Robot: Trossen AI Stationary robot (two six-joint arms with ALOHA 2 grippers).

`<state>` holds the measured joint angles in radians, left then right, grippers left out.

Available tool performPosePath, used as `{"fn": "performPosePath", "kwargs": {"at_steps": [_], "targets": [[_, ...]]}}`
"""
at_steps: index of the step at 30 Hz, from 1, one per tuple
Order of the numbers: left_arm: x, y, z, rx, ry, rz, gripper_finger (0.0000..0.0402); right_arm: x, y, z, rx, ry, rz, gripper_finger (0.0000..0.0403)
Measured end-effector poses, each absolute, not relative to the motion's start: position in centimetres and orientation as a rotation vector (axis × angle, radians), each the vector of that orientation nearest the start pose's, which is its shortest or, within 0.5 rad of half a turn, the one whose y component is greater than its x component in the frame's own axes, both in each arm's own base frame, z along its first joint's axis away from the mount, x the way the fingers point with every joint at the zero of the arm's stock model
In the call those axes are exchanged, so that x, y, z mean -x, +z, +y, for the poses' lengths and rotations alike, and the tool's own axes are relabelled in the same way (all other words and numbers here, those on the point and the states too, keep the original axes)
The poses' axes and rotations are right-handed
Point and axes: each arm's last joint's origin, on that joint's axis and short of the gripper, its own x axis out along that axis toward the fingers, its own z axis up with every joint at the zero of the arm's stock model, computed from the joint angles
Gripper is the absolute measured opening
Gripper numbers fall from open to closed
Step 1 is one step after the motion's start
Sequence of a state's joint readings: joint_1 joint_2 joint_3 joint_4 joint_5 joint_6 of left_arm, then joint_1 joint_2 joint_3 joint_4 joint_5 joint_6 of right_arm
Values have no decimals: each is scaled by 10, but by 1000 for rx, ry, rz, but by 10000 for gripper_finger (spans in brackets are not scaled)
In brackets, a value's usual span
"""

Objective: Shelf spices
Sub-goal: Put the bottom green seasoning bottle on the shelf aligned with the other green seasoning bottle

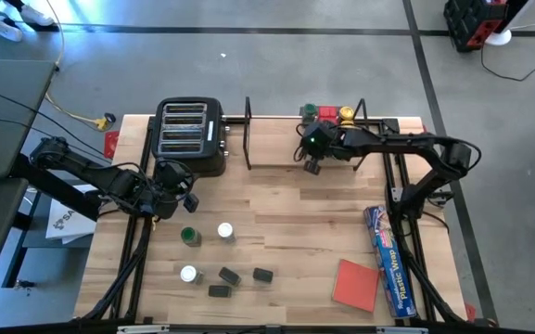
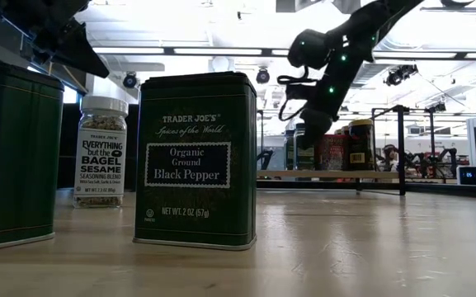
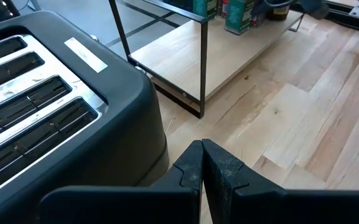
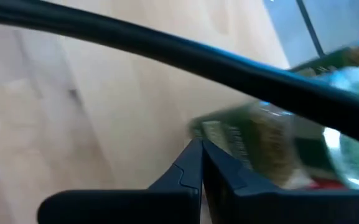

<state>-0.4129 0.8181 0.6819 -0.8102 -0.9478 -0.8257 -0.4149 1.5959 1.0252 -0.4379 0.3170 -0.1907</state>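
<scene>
Several spice jars and tins stand on the table's near left: a green-topped jar (image 1: pixel 190 236), white-topped jars (image 1: pixel 225 232) (image 1: pixel 188 274) and three black tins (image 1: pixel 229 276). In the low view I see a Black Pepper tin (image 2: pixel 195 157) and a sesame jar (image 2: pixel 100 153). The black wire shelf (image 1: pixel 323 153) stands at the far edge and has a few spices (image 1: pixel 327 113) at its right end. My right gripper (image 1: pixel 312 167) (image 4: pixel 199 158) is shut and hovers at the shelf's front, below those jars. My left gripper (image 1: pixel 184 190) (image 3: pixel 202 162) is shut beside the toaster's near right corner.
A black slotted toaster (image 1: pixel 190 134) stands left of the shelf, close to my left gripper. A flat red pad (image 1: pixel 355 283) and a long blue plastic-wrap box (image 1: pixel 389 260) lie at the near right. Bare wood (image 1: pixel 304 223) lies between the shelf and the loose spices.
</scene>
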Motion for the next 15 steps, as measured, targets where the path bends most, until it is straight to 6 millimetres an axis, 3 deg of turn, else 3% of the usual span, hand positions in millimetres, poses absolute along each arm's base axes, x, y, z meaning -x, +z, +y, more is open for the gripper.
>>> {"fn": "performPosePath", "kwargs": {"at_steps": [15], "targets": [[-138,254,-35,170,738,477,2,-277,210,-166,132,-645,1027,4]]}}
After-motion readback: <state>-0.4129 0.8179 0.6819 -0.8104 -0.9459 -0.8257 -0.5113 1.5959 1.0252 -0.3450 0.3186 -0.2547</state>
